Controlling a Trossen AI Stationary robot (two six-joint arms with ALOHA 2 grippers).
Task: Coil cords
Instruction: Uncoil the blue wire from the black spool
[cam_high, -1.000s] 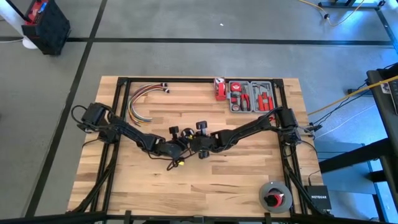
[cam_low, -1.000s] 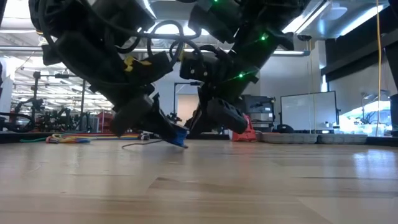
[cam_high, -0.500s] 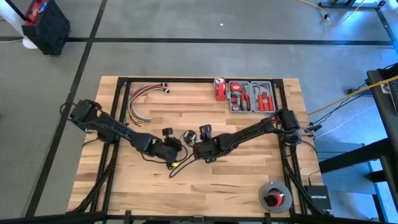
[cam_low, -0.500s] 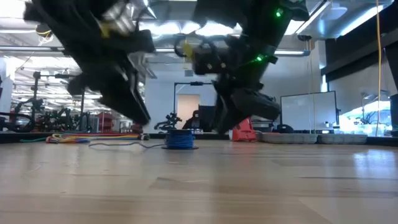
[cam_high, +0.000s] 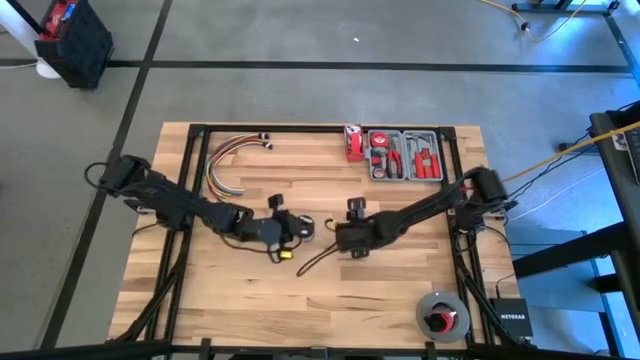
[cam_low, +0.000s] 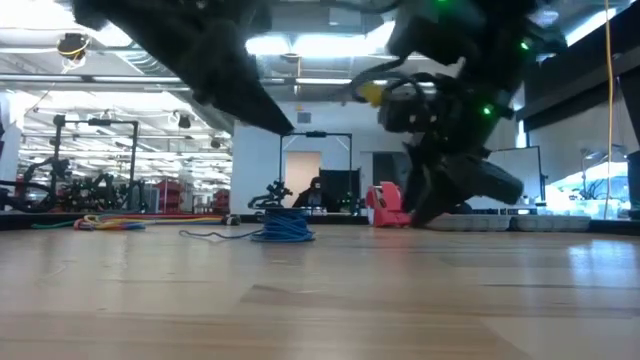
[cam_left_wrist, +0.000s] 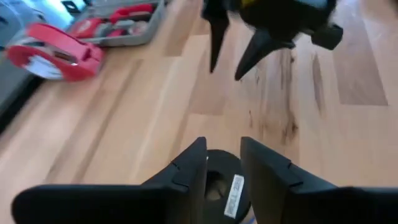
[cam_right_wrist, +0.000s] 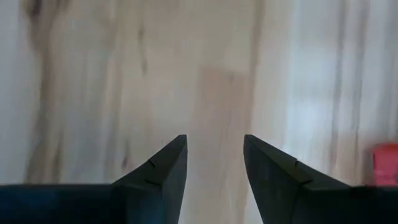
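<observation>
Currently the cords (cam_low: 283, 225) are being left coiled on the tabletop (cam_high: 400, 290) between both released claws. The left claw (cam_high: 297, 228) is being held well above the coil, nearer than the right claw (cam_high: 342, 236), with a loose tail trailing leftward.

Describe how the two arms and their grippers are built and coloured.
Both arms are dark, jointed and draped with black cables. The left gripper and right gripper each end in two black, wedge-shaped fingers. The low view shows green indicator lights and a yellow tag on the right arm.
</observation>
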